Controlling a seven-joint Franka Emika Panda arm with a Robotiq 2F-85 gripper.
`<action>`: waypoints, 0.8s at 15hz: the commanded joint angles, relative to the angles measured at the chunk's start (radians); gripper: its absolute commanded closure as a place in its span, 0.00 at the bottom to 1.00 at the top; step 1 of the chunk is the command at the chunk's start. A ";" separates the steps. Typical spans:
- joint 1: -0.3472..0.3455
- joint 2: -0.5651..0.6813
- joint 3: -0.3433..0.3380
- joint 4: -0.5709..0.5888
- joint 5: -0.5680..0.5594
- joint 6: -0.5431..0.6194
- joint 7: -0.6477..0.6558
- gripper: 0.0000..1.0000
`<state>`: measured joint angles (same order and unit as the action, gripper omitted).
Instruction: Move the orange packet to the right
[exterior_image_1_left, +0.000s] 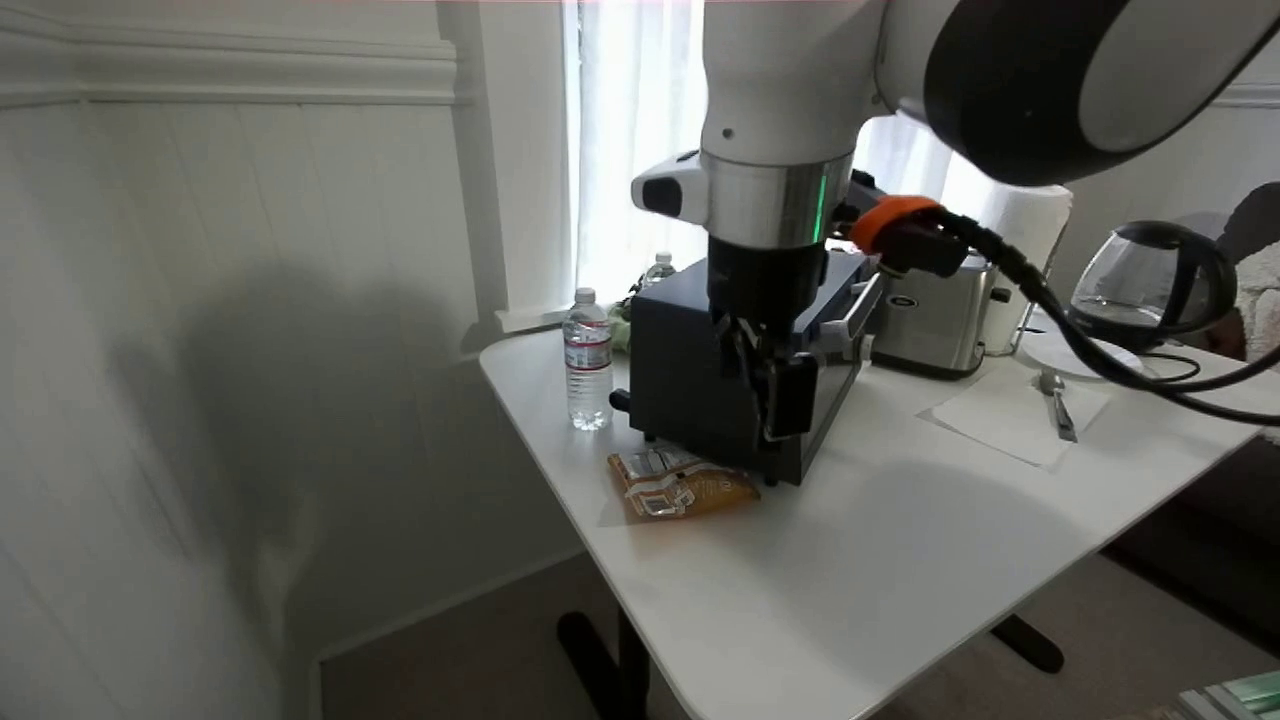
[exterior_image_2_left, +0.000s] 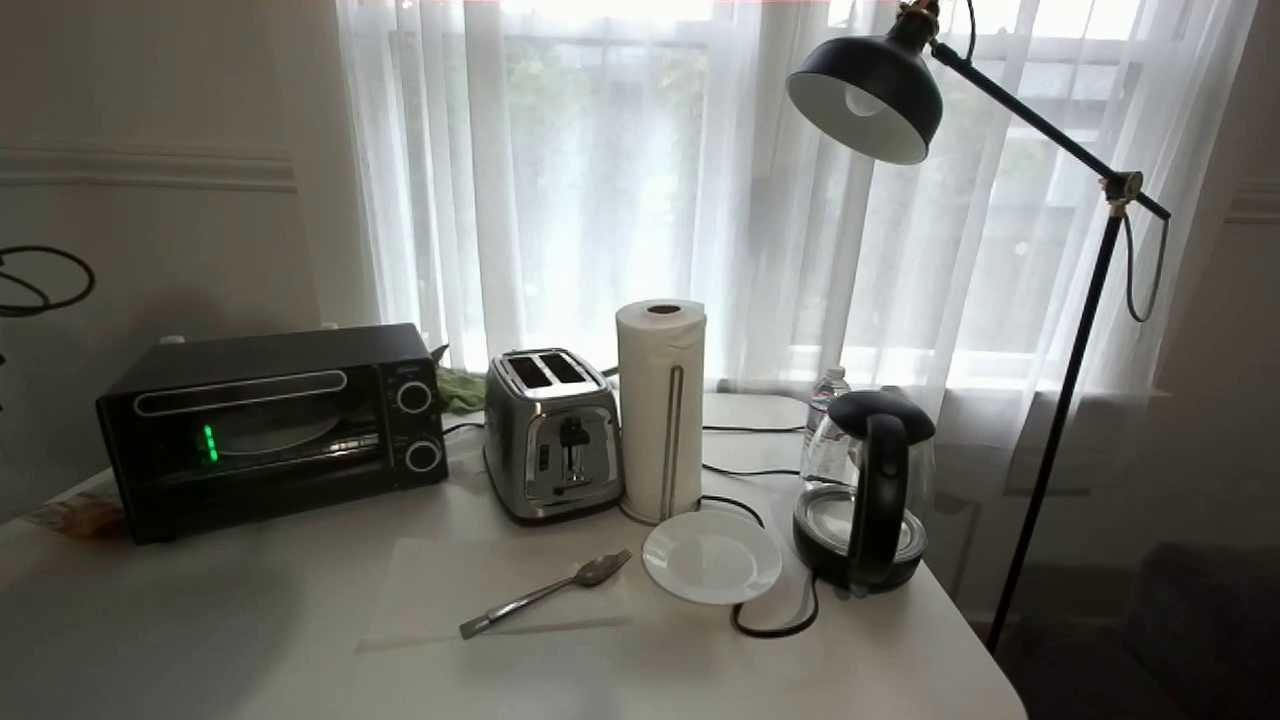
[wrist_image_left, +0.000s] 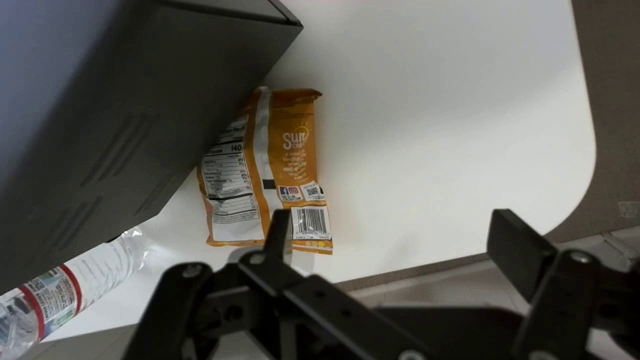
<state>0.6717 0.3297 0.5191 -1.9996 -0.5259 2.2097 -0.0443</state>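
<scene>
Wrist view: gripper set wide, holding nothing. Orange pkt lies below it on the table, mostly off past one jaw, which overlaps its barcode end from here; ungripped. Black oven next out, hiding pkt's side edge; can't tell if they touch. Water btl farther from gripper than pkt. Toaster well beyond, in an exterior view. Prog. (my guess): approach only, none of the move done. Left: line up, go down, pinch, shift R, release.
</scene>
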 joint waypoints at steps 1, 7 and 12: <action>0.130 0.127 -0.087 0.138 -0.080 -0.108 0.096 0.00; 0.287 0.273 -0.229 0.276 -0.162 -0.120 0.187 0.00; 0.362 0.368 -0.320 0.354 -0.222 -0.098 0.265 0.00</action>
<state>0.9838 0.6284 0.2421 -1.7220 -0.7027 2.1203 0.1663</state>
